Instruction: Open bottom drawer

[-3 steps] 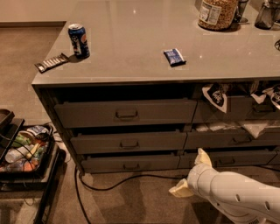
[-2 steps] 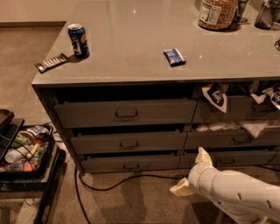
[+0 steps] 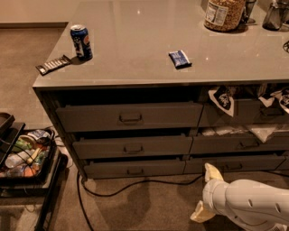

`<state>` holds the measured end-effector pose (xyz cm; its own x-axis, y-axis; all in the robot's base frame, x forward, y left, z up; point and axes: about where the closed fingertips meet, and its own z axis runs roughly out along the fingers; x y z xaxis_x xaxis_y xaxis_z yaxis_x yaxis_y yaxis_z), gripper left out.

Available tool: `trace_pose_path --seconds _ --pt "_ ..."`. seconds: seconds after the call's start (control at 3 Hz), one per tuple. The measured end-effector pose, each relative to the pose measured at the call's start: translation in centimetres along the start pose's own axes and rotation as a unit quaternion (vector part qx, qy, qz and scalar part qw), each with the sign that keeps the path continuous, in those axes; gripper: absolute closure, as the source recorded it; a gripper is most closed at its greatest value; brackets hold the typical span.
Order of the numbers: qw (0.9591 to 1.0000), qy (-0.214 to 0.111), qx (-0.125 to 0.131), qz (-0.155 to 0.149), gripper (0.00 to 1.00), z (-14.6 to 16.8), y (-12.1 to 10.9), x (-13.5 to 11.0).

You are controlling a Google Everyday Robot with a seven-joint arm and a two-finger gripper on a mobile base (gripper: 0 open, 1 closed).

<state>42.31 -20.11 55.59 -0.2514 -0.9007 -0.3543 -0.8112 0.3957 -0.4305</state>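
While a blue can (image 3: 81, 42) stands far left on the grey surface (image 3: 135, 54), the bottom drawer (image 3: 108, 168) sits lowest in the left stack, front near flush, just above the carpet. My hand (image 3: 205, 194) hangs low to its right, fingers spread wide, holding nothing.

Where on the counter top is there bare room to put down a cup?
A wide bare patch of the counter lies between the blue can and the blue packet. Another lies right of the packet, along the front edge. The far right corner is crowded by the jar. The gripper, open, is low, right of the bottom drawer.
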Motion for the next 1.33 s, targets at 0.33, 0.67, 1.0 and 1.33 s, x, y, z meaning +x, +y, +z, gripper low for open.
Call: trace_pose_path --seconds 0.33,0.67,1.0,1.33 --pt "0.9992 0.011 -0.005 -0.038 0.00 0.3 -0.4 0.5" --pt "0.9992 0.011 -0.005 -0.037 0.00 0.3 -0.5 0.5" --pt "0.9975 0.019 -0.006 -0.068 0.00 1.3 -1.1 0.7" --pt "0.9897 0.018 -0.034 -0.138 0.00 4.0 -2.6 2.0"
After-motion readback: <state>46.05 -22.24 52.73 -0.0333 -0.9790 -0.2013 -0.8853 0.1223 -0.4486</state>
